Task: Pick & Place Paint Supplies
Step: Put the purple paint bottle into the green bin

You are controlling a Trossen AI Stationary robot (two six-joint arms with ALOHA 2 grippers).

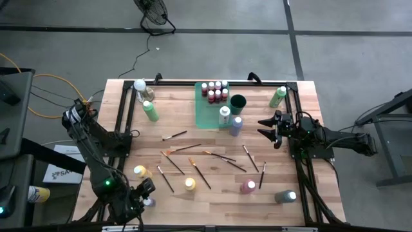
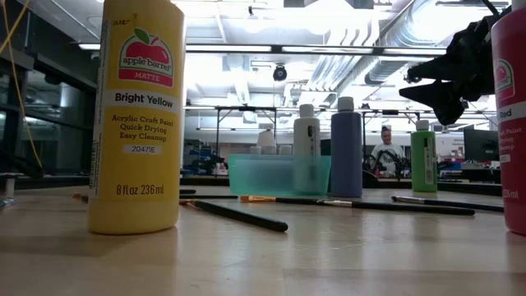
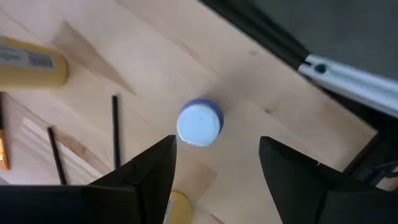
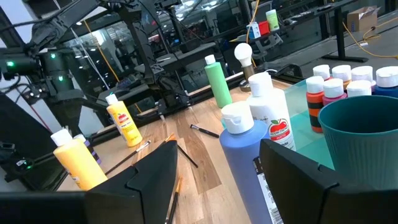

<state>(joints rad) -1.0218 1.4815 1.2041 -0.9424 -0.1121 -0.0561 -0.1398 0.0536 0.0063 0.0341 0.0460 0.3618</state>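
A small purple paint bottle with a white cap (image 3: 199, 122) stands upright on the wood near the table's near left corner (image 1: 149, 202). My left gripper (image 3: 217, 146) hangs above it, pointing steeply down, open, one finger on either side of the cap and clear of it (image 1: 145, 192). Two yellow bottles (image 1: 140, 171) (image 1: 190, 184) stand close by. Thin paintbrushes (image 1: 193, 161) lie scattered mid-table. My right gripper (image 1: 267, 127) waits open and level at the table's right side.
A teal tray (image 1: 205, 109) at the far middle holds several small bottles (image 1: 215, 90) and a larger white one. A dark green cup (image 1: 238, 102) and a blue bottle (image 1: 236, 124) stand beside it. Green bottles (image 1: 150, 111) (image 1: 278, 96), a pink (image 1: 248, 187) and a grey one (image 1: 285, 196) stand around.
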